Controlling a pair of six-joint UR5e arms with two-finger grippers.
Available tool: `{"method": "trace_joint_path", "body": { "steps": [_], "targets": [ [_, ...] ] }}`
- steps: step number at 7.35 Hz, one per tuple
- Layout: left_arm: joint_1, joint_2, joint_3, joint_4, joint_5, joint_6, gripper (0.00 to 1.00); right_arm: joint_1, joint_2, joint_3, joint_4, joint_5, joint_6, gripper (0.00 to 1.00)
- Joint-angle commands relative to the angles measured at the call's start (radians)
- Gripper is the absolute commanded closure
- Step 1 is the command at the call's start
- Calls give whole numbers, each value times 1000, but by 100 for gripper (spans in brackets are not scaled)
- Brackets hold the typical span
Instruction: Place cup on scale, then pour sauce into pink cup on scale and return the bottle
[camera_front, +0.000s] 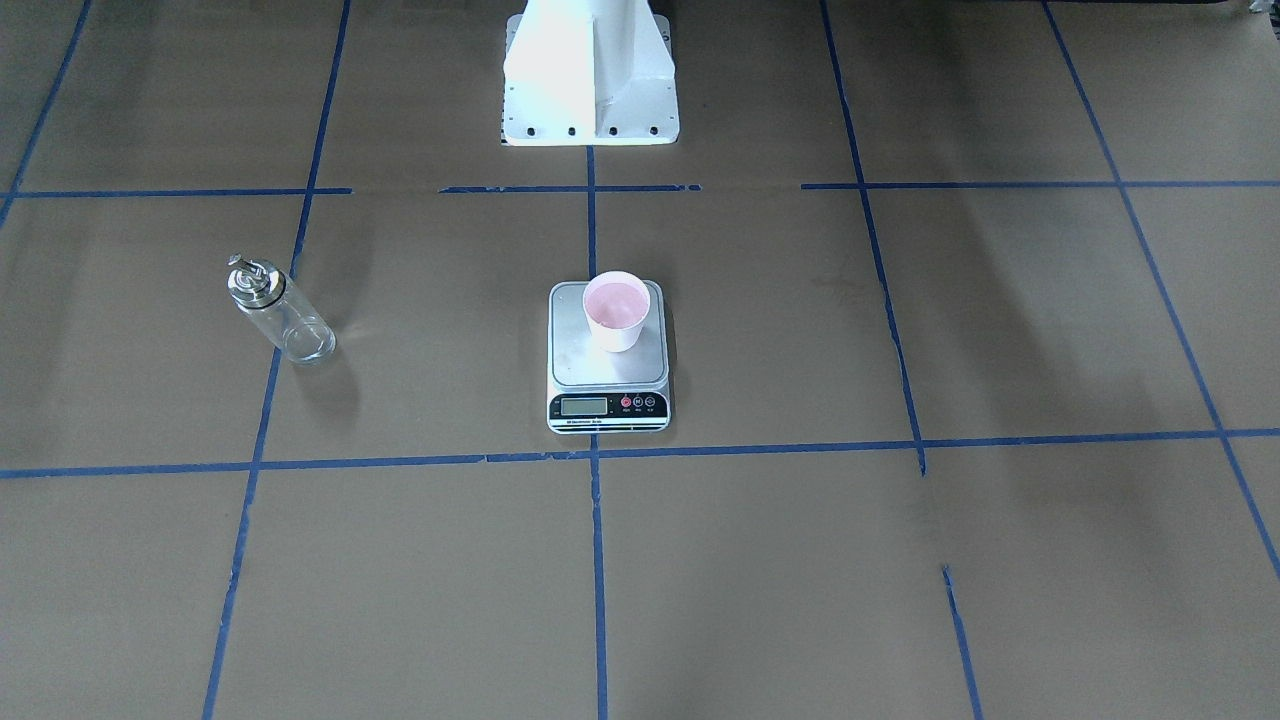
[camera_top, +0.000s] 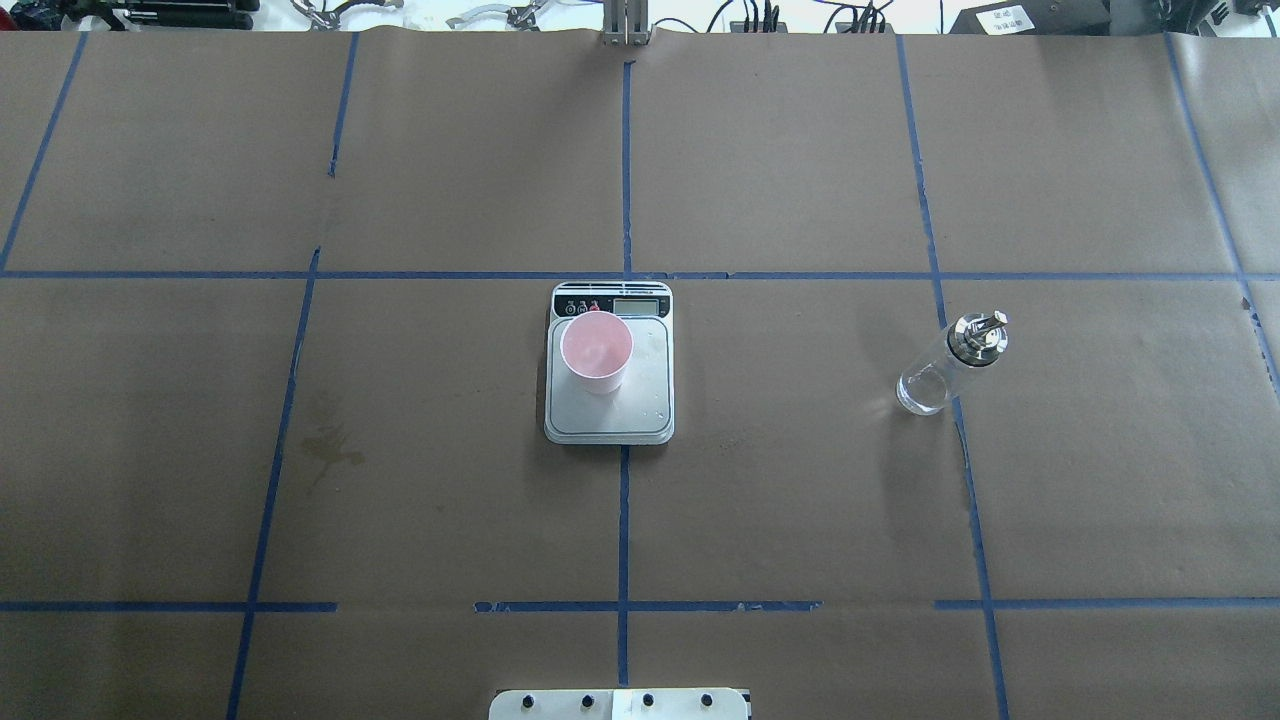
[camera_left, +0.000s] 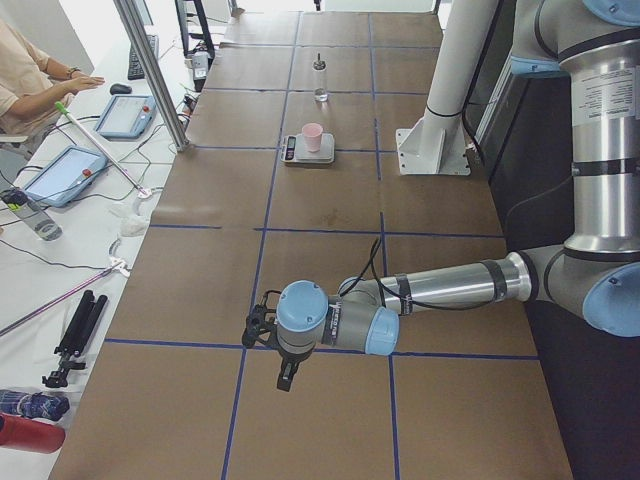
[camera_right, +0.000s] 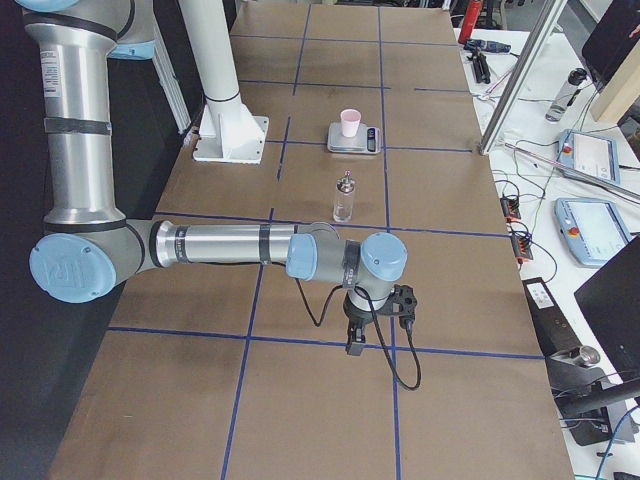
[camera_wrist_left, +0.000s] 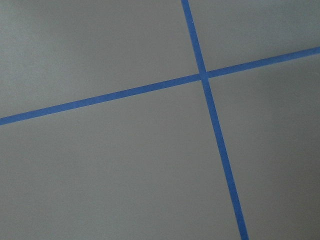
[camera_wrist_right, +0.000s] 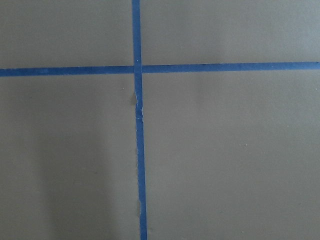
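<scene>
Two arms: both reach out low over the far ends of the worktop (camera_front: 800, 560), well apart from the task's things.
Left end effector (camera_left: 285, 377): hangs over a blue tape (camera_wrist_left: 202, 76) crossing with nothing in it. How far open it is I cannot tell; only the side view shows it, and its wrist camera sees just paper and tape.
Right end effector (camera_right: 354, 343): likewise over a tape crossing and holding nothing. Its opening I cannot tell either.
Cup (camera_front: 617, 312): stands upright on the scale (camera_front: 600, 368), toward the display end and a little to the robot's left. It is on the platform so that whatever goes in gets weighed.
Scale: sits mid-worktop astride the centre tape line. Its display faces away from the robot, probably so the operators can read it.
Bottle (camera_front: 280, 312): stands upright on the robot's right side, well apart from the scale and beside a tape line, so it is likely the right arm's to lift.
Looks: the cup is small and tapered, pale pink inside and whitish outside. The bottle is clear glass with a shiny metal cap and spout.
Progress: the cup step is done. Whether sauce is in the cup I cannot tell.
</scene>
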Motion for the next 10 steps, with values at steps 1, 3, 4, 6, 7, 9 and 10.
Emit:
{"method": "trace_joint_path", "body": {
  "steps": [1,3,4,6,7,9,10],
  "targets": [
    [0,0,0,0,0,-1,0,0,4,1,1,0,0,0],
    [0,0,0,0,0,-1,0,-2,-1,-13,1,-2,-2,0],
    [0,0,0,0,0,-1,0,-3,5,-28,15,-2,-2,0],
    [0,0,-1,0,0,-1,0,-3,-2,-79,82,-3,-6,0],
    [0,0,-3,0,0,-1,0,-3,-4,-84,110,-5,-5,0],
    [0,0,-3,0,0,-1,0,-3,-4,-87,116,-3,0,0],
    [0,0,-4,0,0,-1,0,-3,-5,-87,116,-2,-2,0]
  ]
}}
